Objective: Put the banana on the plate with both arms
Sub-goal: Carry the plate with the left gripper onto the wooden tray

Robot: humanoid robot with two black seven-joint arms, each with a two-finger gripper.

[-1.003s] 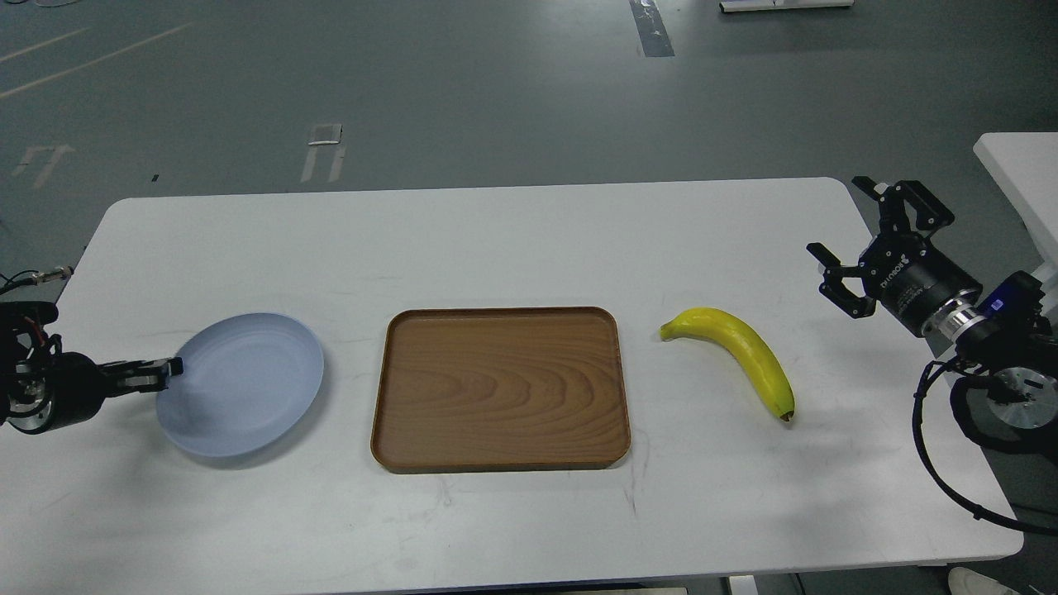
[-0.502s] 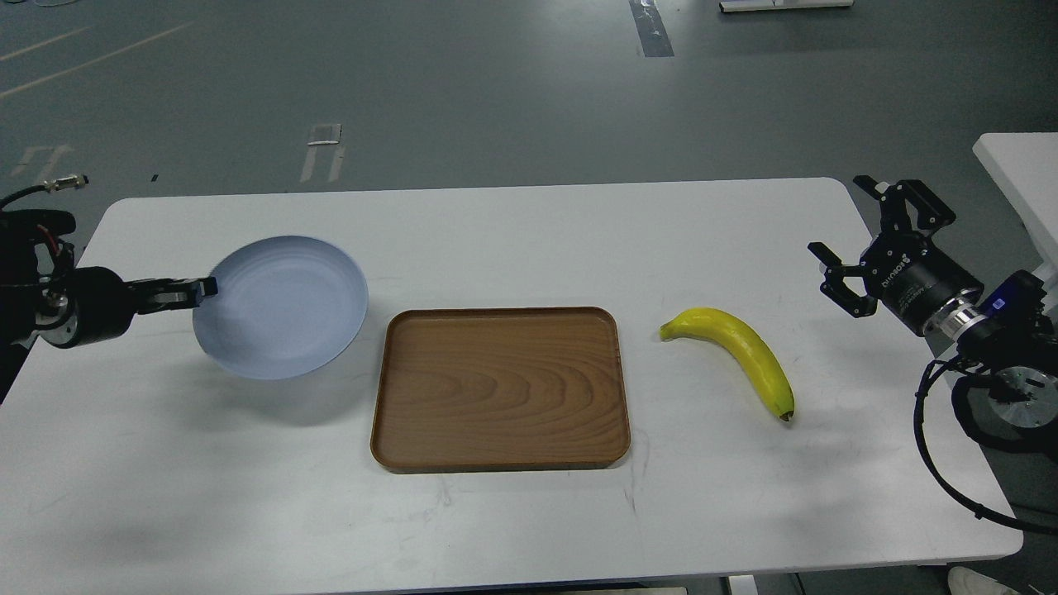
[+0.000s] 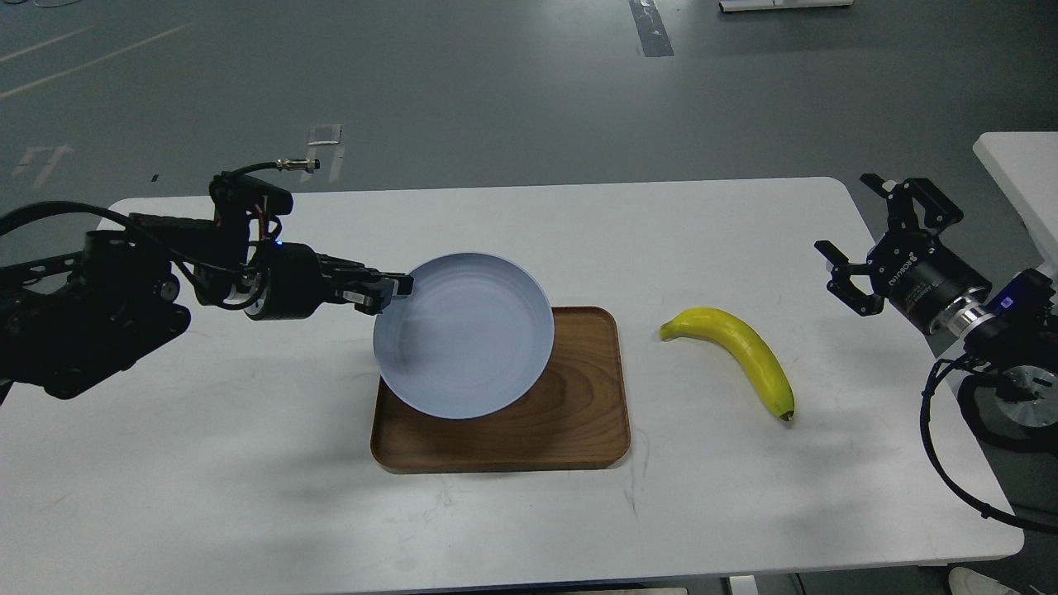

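Note:
My left gripper [image 3: 397, 291] is shut on the left rim of the pale blue-grey plate [image 3: 463, 335] and holds it in the air over the left and back part of the brown wooden tray [image 3: 579, 405]. The yellow banana [image 3: 740, 351] lies on the white table to the right of the tray, its dark tip pointing to the front right. My right gripper [image 3: 855, 240] is open and empty, hovering above the table's right edge, to the right of the banana and clear of it.
The white table [image 3: 248, 463] carries only the tray and the banana. A second white table corner [image 3: 1021, 165] stands at the far right. My right arm's cables [image 3: 950, 463] hang past the table's right edge.
My left arm has swung right with the plate, carrying it from the table's left side to above the tray. The right gripper has shifted slightly right. The banana has not moved.

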